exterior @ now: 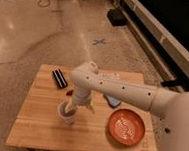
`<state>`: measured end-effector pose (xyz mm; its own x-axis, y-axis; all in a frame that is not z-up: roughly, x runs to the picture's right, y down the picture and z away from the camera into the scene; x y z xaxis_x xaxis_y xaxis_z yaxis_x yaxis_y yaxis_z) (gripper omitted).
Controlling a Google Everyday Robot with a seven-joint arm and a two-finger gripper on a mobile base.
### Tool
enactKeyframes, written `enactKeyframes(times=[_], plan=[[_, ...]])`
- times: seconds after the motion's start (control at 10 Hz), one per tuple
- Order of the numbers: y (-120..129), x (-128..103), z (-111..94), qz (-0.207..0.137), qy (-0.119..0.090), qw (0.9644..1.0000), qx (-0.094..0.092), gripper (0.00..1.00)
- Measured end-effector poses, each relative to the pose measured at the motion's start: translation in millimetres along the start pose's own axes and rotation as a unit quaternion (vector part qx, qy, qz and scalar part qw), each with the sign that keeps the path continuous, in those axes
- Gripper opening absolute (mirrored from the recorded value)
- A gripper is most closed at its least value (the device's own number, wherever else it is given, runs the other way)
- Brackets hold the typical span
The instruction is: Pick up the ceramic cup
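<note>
The ceramic cup (66,114) is a small white round cup standing on the wooden table (37,127), left of centre. My gripper (73,105) hangs from the white arm at the cup's right rim, one open finger in the mouth and the other outside. The arm comes in from the right and covers part of the cup's far side.
An orange-red round plate (126,127) lies at the table's right front. A dark flat object (59,78) lies at the back left. A blue object (112,100) lies right of the arm. The floor beyond has a blue cross mark (100,41).
</note>
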<state>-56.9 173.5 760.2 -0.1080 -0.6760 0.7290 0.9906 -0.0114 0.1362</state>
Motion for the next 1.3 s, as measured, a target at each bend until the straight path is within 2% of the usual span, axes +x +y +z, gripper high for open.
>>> enactKeyframes(times=[0.4, 0.7, 0.8, 1.0, 1.1, 1.3], plan=[[-1.7, -3.1, 23.7, -0.007, 0.012, 0.9999, 0.002, 0.78], [-2.8, -4.3, 12.3, -0.007, 0.011, 0.9999, 0.001, 0.53], [-2.3, -6.5, 5.3, -0.008, 0.013, 0.9999, 0.000, 0.41], [-1.5, -8.3, 3.7, -0.007, 0.013, 0.9999, 0.001, 0.23], [-3.1, -8.8, -3.9, -0.010, 0.014, 0.9999, 0.002, 0.18], [-2.0, -11.9, -25.8, -0.011, 0.017, 0.9998, 0.004, 0.17]])
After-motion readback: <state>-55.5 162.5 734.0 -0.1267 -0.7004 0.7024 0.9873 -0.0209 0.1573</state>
